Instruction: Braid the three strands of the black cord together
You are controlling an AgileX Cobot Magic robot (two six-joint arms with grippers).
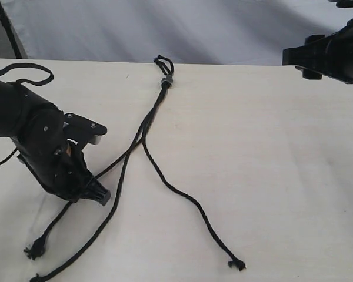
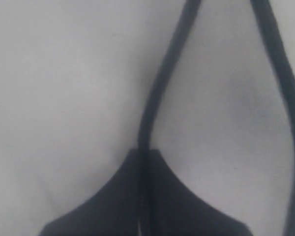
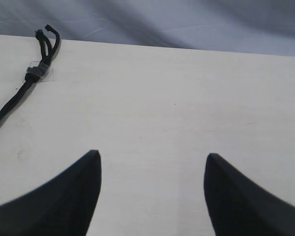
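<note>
Fingers of the left gripper are pressed together on the left strand, which we see in the left wrist view running straight into the dark seam between them. That gripper sits low over the near left part of the table. Past the pinch, the left strand goes on towards the near left and ends in a frayed tip lying on the table.

Just to its right we find the middle strand. It lies loose on the table, curves towards the near left and reaches the near edge of the exterior view. In the left wrist view it shows as a second dark line beside the held one, apart from the fingers.

All three strands of the black cord meet at a small knot near the far edge of the table, about the middle. A grey clip sits just beyond the knot, with a short loop beyond that.

From the shared run, the right strand leaves towards the near right, wavers across bare table and ends in a knotted tip.

At the far right, the right gripper hangs above the table with its fingers spread wide, holding nothing and well apart from the cord. A grey cloth lies behind the table.
</note>
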